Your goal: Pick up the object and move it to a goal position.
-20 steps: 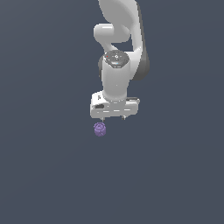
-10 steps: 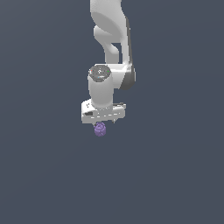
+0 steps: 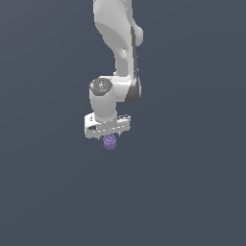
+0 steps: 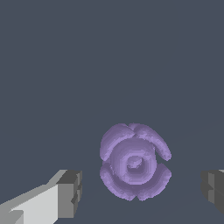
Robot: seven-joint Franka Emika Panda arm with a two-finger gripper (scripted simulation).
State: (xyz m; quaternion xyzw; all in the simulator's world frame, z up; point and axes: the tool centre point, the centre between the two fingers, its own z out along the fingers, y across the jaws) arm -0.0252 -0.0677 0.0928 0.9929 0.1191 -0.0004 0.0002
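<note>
1. hovering right over the object [image 3: 110, 142], the claw [image 4: 140, 190] has its fingers [image 4: 69, 192] spread wide apart, one on each side of the purple lump with clear gaps.
2. the object rests on the plain grey surface [image 3: 192, 192], directly beneath the claw in the exterior view.
3. to grip well, the arm should probably drop straight down until the pads sit level with the lump's middle, then close evenly; its knobbly ridges could let it slip.
</note>
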